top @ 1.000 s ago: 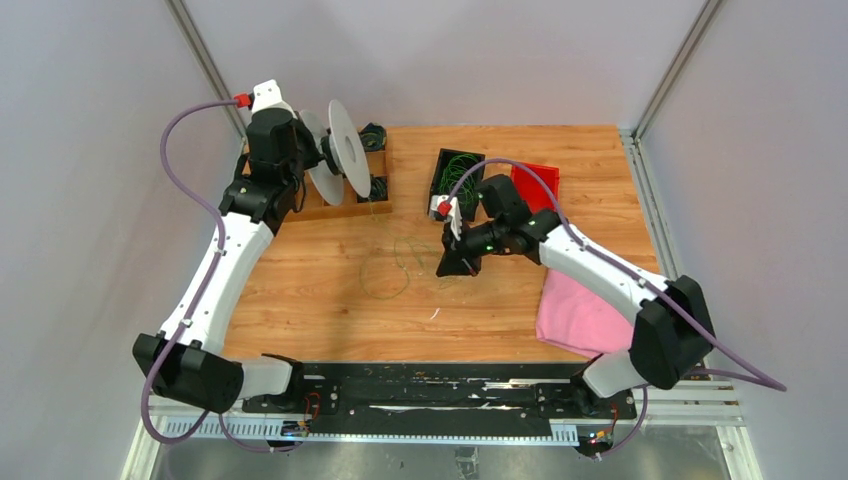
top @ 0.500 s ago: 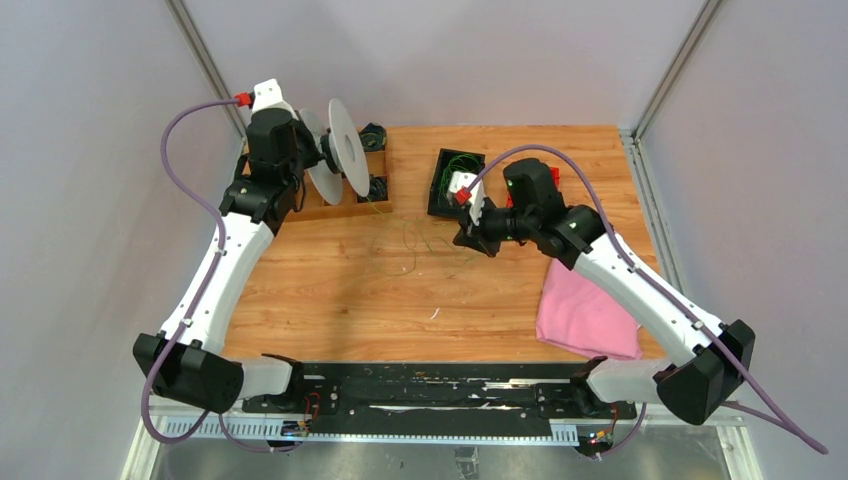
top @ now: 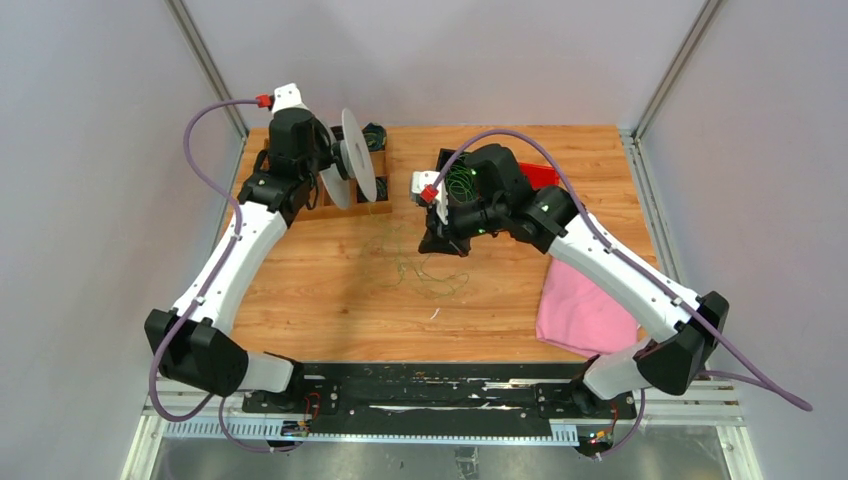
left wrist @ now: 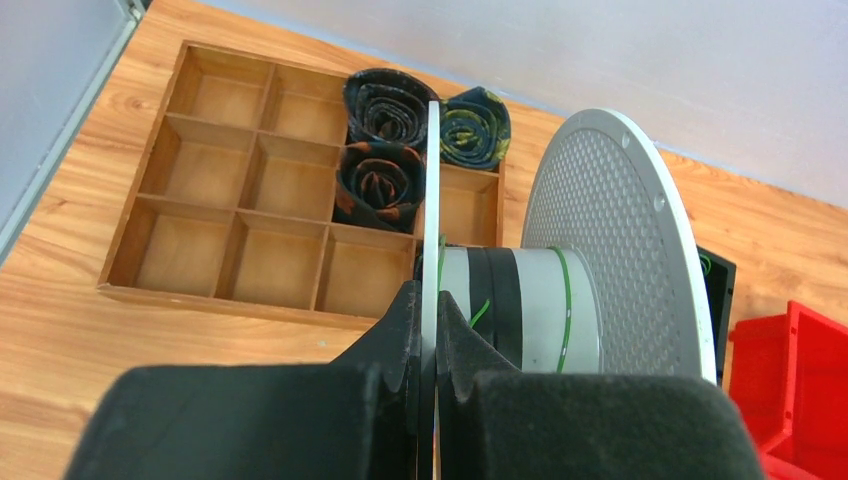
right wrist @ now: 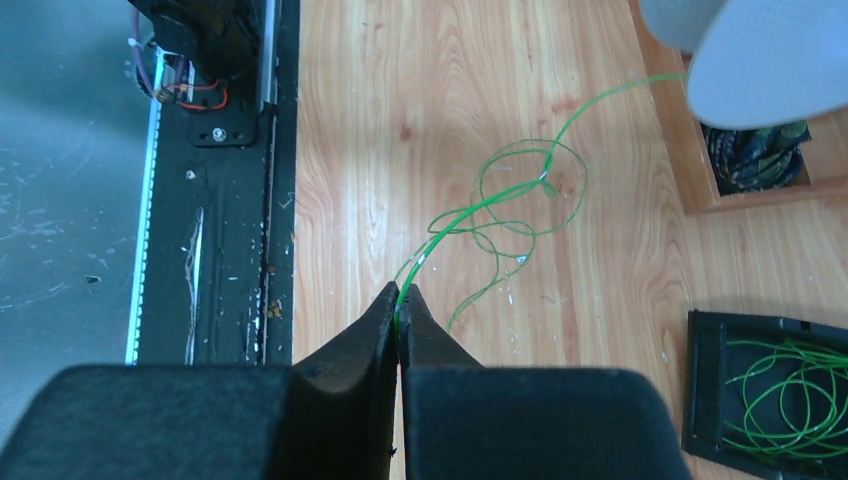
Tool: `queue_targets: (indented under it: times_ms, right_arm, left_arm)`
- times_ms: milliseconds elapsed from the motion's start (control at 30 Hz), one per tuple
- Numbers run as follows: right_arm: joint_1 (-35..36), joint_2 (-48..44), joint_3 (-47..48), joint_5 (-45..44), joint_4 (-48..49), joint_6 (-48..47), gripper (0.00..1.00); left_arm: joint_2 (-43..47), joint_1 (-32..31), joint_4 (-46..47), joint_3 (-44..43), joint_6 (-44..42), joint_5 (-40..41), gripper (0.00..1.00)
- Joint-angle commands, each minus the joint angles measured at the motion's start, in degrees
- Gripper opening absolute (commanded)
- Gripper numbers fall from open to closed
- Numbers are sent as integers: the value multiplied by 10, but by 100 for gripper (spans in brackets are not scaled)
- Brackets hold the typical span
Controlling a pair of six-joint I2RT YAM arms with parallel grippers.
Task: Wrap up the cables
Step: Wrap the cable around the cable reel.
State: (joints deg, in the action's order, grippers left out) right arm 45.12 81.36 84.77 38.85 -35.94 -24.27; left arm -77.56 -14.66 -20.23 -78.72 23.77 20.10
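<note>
A pink cloth (top: 585,315) lies at the near right of the table (top: 320,300), out of the working area. Mid-table, the cables (right wrist: 520,200) sprawl in loose green loops. One strand is pinched between the closed fingers of the right gripper (right wrist: 399,310), probably to keep it taut and guided. That strand leads far-left toward the grey spool (left wrist: 610,240), whose hub already carries a few green turns. The left gripper (left wrist: 428,300) is clamped on one thin flange, holding the spool upright over the wooden tray (left wrist: 205,165), seemingly ready to take wire. At the far middle, a black bin (right wrist: 697,390) holds more green coils.
</note>
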Motion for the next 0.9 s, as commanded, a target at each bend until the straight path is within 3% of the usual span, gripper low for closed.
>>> queue_targets:
  times_ms: [0, 500, 867]
  right_arm:
    - [23, 20, 50, 38, -15, 27, 1]
    - [26, 66, 175, -9, -16, 83, 1]
    - [9, 77, 230, -55, -20, 88, 1]
  left_arm:
    - [1, -27, 54, -8, -12, 36, 0]
    - [30, -109, 148, 82, -133, 108, 0]
    - [49, -134, 207, 135, -209, 121, 0]
